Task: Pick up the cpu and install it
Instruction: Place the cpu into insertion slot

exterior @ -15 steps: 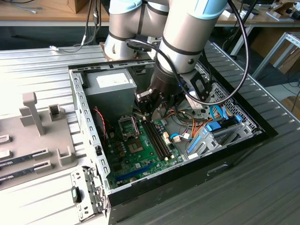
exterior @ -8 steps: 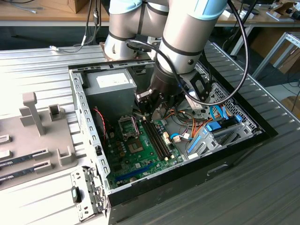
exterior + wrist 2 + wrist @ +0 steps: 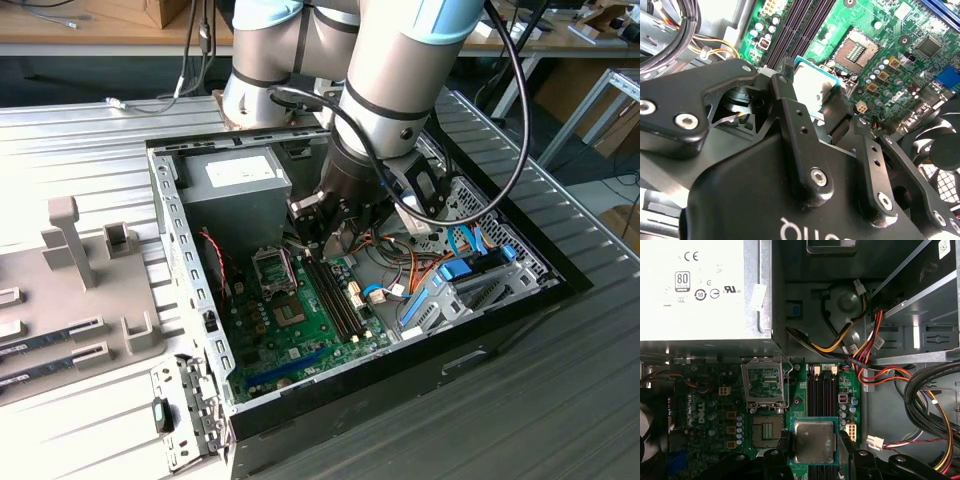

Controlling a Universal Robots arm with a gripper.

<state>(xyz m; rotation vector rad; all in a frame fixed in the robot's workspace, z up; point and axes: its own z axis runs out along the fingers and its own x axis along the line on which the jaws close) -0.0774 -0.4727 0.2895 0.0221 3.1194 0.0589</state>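
1. One chip is at stake. The cpu [image 3: 812, 437] is clamped by its edges in the gripper [image 3: 815, 442]. It is held flat above the memory slots [image 3: 821, 390], just beside the open socket [image 3: 767, 429] and not yet in it.
2. The grip is only on the thin rim, so a jolt could tilt the chip or drop it onto the motherboard [image 3: 705, 405].
3. The socket's contacts lie bare. A descent that is off-centre or rotated would probably bend them or leave the chip sitting skewed.
4. The raised load plate [image 3: 765, 382] stands right next to the socket, and a finger might catch on it.
5. Loose cables [image 3: 860, 357] run near the slots. The wrist could snag them against the wall of the case [image 3: 175, 230].
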